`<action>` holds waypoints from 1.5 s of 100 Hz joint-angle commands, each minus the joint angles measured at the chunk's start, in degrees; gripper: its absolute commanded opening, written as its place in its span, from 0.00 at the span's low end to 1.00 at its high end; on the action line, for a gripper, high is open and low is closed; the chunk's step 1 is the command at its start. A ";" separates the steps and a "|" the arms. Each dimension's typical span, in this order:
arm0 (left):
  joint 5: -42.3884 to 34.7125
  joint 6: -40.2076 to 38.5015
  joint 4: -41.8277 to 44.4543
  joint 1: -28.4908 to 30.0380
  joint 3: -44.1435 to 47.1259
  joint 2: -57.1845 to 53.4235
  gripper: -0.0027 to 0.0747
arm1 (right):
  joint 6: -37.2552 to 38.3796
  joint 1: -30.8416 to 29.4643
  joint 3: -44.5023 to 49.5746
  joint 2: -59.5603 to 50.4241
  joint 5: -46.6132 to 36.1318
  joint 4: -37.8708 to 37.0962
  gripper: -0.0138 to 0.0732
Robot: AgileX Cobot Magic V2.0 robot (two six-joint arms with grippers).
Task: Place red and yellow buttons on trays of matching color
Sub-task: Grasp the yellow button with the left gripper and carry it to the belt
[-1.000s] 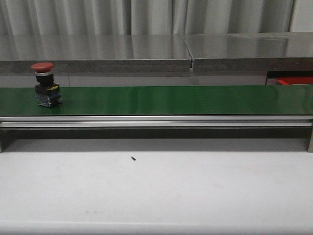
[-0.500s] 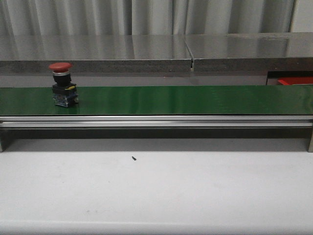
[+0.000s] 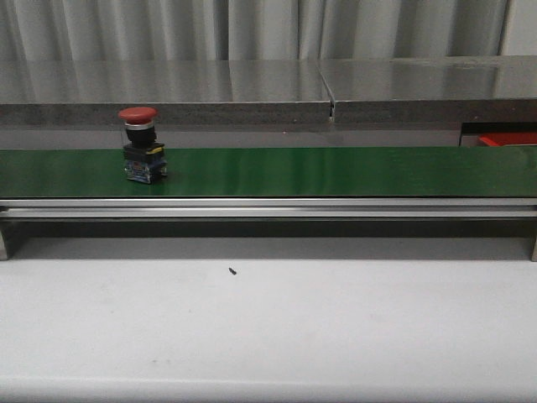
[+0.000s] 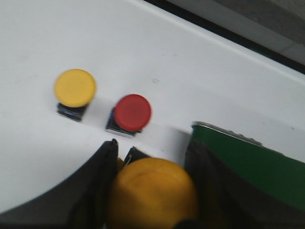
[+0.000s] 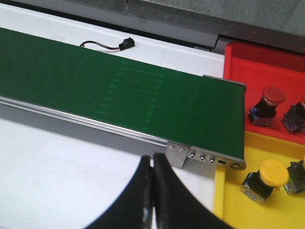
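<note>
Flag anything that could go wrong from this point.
The red button stands upright on the green belt, top-heavy; a clumsy grab could topple it. The right gripper is shut and must open before any pick. The left gripper holds a yellow button near the belt's end; released carelessly, it could roll.

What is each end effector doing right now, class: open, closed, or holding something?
Left end effector: closed on a yellow button.
Right end effector: closed, holding nothing.

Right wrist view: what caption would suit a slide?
Closed fingers above the green conveyor's end, beside red and yellow trays holding buttons.
</note>
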 commanded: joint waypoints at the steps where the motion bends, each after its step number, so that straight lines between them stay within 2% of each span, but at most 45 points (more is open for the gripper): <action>1: 1.39 -0.60 -2.41 -2.66 -1.73 -4.67 0.01 | -0.35 0.13 -1.36 -0.15 -3.04 1.16 0.08; 30: 1.08 -0.60 1.62 -11.85 2.65 -6.28 0.01 | -0.35 0.13 -1.36 -0.15 -3.04 1.16 0.08; 45: -1.77 -0.60 3.53 -14.97 5.26 -6.28 0.01 | -0.35 0.13 -1.36 -0.15 -2.99 1.16 0.08; 62: -6.02 -0.60 4.35 -16.25 7.39 -6.04 0.01 | -0.35 0.13 -1.36 -0.15 -2.99 1.16 0.08; 110: -7.98 -0.60 6.85 -16.52 10.43 -5.13 0.02 | -0.35 0.13 -1.36 -0.15 -2.99 1.16 0.08; 117: -7.75 -0.60 6.75 -16.52 10.56 -4.86 0.07 | -0.35 0.13 -1.36 -0.15 -2.99 1.16 0.08; 124: -7.75 -0.60 6.75 -16.73 10.69 -4.86 0.18 | -0.35 0.13 -1.36 -0.15 -2.99 1.16 0.08; 129: -7.88 -0.60 6.63 -16.82 10.69 -4.86 0.29 | -0.35 0.13 -1.36 -0.15 -2.99 1.16 0.08; 141: -7.52 -0.60 5.28 -16.82 10.28 -5.09 0.63 | -0.35 0.13 -1.36 -0.15 -2.99 1.16 0.08; 150: -7.78 -0.60 5.05 -16.82 10.28 -6.16 0.80 | -0.35 0.13 -1.36 -0.15 -2.99 1.16 0.08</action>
